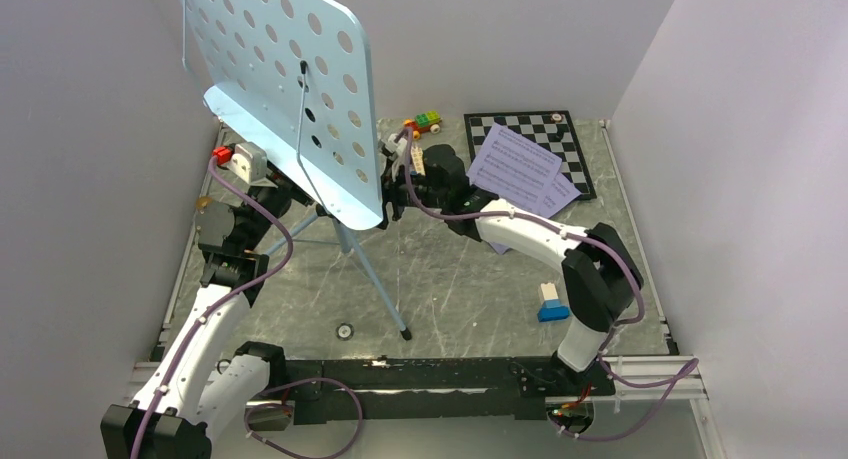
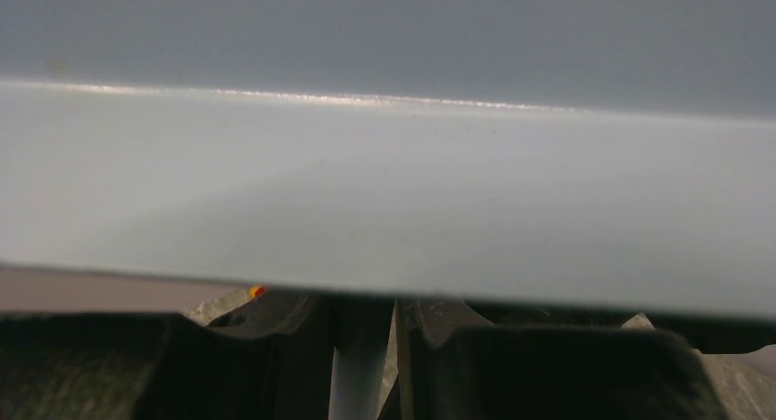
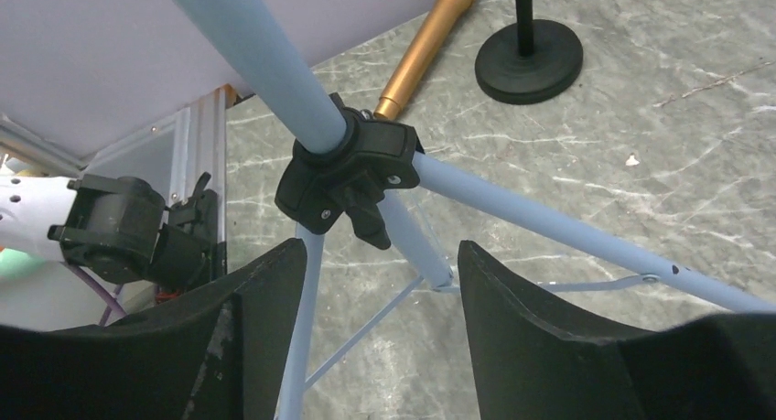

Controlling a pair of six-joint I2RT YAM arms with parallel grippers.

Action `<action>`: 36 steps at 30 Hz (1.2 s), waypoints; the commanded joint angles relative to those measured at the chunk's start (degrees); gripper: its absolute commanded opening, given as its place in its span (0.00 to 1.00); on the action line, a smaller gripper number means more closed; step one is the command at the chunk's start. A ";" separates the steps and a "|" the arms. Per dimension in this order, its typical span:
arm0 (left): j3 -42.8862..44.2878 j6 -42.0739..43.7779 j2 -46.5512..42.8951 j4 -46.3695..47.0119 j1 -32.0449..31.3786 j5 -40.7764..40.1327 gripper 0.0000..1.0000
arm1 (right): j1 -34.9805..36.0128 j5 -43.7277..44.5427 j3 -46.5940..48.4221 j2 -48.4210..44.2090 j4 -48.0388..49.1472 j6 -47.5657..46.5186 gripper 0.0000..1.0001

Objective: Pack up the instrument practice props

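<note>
The light-blue music stand (image 1: 300, 89) stands at the left on its tripod, its hole-punched desk tilted toward the camera. My left gripper (image 1: 283, 193) reaches behind the desk; in the left wrist view (image 2: 364, 347) its fingers close around the stand's pole (image 2: 359, 374) under the desk. My right gripper (image 1: 400, 186) is open and empty beside the desk's right edge; in the right wrist view (image 3: 380, 255) it faces the black tripod hub (image 3: 348, 168). The gold-brown microphone (image 3: 425, 45) and the black round-based mic stand (image 3: 529, 49) lie beyond the hub. Light-purple sheet-music pages (image 1: 515, 164) rest on the chessboard.
The chessboard (image 1: 560, 129) lies at the back right, the colourful toy brick car (image 1: 425, 124) beside it. A blue-and-white brick (image 1: 550, 301) sits near the right arm's base. A small round ring (image 1: 345, 331) lies near the front. Tripod legs (image 1: 375, 274) spread across the middle.
</note>
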 commanded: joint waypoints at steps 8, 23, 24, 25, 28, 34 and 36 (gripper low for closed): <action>-1.38 -4.71 0.00 -6.11 -0.41 4.61 0.00 | 0.05 -2.77 6.36 3.14 2.19 1.74 0.59; -1.54 -5.04 0.76 -5.56 -0.48 4.81 0.00 | 2.26 -0.01 7.93 5.21 -4.15 -5.59 0.16; -1.54 -5.04 0.77 -5.63 -0.48 4.79 0.00 | 2.94 1.48 7.30 4.78 -4.46 -7.12 0.11; -1.54 -5.04 0.77 -5.69 -0.48 4.72 0.00 | 3.75 3.50 6.07 4.02 -3.70 -9.20 0.04; -1.63 -5.08 0.90 -5.73 -0.48 4.61 0.00 | 6.85 8.92 -1.92 0.07 3.08 -16.61 0.00; -1.36 -5.48 1.26 -5.73 -0.42 4.48 0.00 | 11.80 19.97 -8.28 -3.17 6.82 -27.10 0.00; -1.36 -5.41 1.15 -5.73 -0.48 4.38 0.00 | 13.03 22.26 -10.35 -4.10 8.43 -30.64 0.00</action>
